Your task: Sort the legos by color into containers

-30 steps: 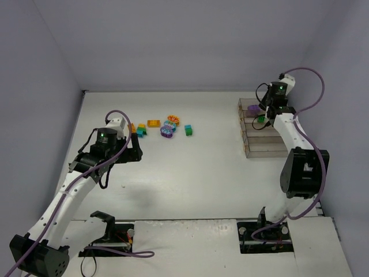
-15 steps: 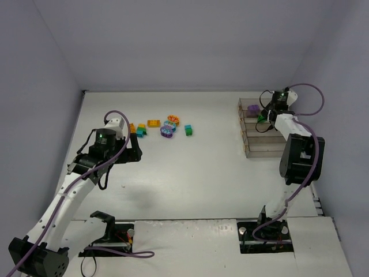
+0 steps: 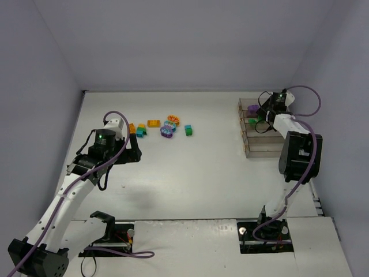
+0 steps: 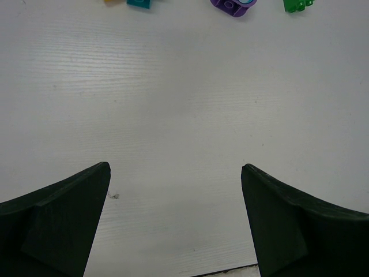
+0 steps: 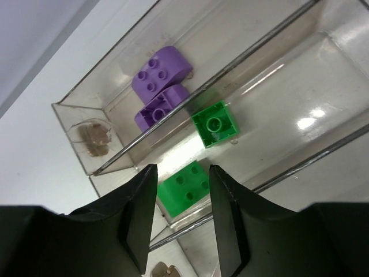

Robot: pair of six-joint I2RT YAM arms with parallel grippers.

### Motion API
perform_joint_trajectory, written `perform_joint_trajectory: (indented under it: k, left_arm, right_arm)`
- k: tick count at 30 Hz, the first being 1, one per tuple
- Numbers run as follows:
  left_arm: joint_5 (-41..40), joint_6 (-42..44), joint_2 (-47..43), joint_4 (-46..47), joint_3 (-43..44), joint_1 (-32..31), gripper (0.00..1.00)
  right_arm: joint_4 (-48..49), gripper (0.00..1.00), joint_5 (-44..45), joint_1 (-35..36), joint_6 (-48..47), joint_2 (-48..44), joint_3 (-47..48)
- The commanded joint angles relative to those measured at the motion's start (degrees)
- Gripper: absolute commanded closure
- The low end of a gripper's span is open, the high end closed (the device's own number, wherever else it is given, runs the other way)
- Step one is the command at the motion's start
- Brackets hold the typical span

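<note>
The legos lie loose at the table's back left: an orange brick (image 3: 153, 123), an orange round one (image 3: 173, 120), a purple round one (image 3: 167, 132), a teal one (image 3: 188, 130) and others. The containers (image 3: 266, 147) stand at the right. My right gripper (image 3: 260, 117) is low in the second bin from the back, its jaws (image 5: 183, 168) opening around a green brick (image 5: 184, 187). Another green brick (image 5: 214, 123) lies in that bin. Two purple bricks (image 5: 158, 78) lie in the back bin. My left gripper (image 3: 134, 149) is open and empty (image 4: 176, 168) over bare table, near the loose bricks.
In the left wrist view a purple brick (image 4: 233, 4), a green one (image 4: 298, 4) and a teal one (image 4: 138, 3) show at the top edge, well ahead of the fingers. The two nearer bins show no bricks. Walls close in the table at the back and both sides.
My right gripper has moved down into the second bin with the green brick. My left arm has barely moved.
</note>
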Motion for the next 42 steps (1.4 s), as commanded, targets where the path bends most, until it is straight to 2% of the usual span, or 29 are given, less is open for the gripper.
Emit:
perform_joint_trajectory:
  k: [1, 6, 10, 16, 22, 32, 42]
  left_arm:
    - [-0.33, -0.63, 0.55, 2.13, 1.47, -0.24, 0.11]
    - [-0.68, -0.19, 1.34, 3.01, 1.65, -0.24, 0.11]
    - [-0.15, -0.1, 2.31, 3.62, 1.91, -0.15, 0.11]
    - [-0.06, -0.1, 2.4, 3.71, 1.74, -0.15, 0.11]
    - [-0.32, -0.27, 0.82, 2.31, 1.56, -0.15, 0.11]
    - [-0.24, -1.68, -2.87, -0.77, -0.11, -0.24, 0.11]
    - [-0.06, -1.77, -4.11, -2.7, 0.33, -0.24, 0.11]
  right_arm:
    - [3.84, 0.62, -3.61, 0.34, -2.56, -3.79, 3.13]
    - [4.28, 0.62, -9.77, 4.2, -8.44, -7.58, 3.39]
    - [1.57, 0.6, -12.6, 13.32, -14.94, -10.04, 4.36]
    - [-3.28, 0.38, -11.63, 25.73, -20.31, -6.71, 7.69]
    - [-4.07, 0.36, -7.59, 35.31, -22.51, -0.47, 9.54]
    - [-7.15, 0.36, -1.88, 40.86, -23.13, 9.99, 16.13]
    - [-7.5, 0.45, 3.05, 41.12, -21.81, 13.33, 16.4]
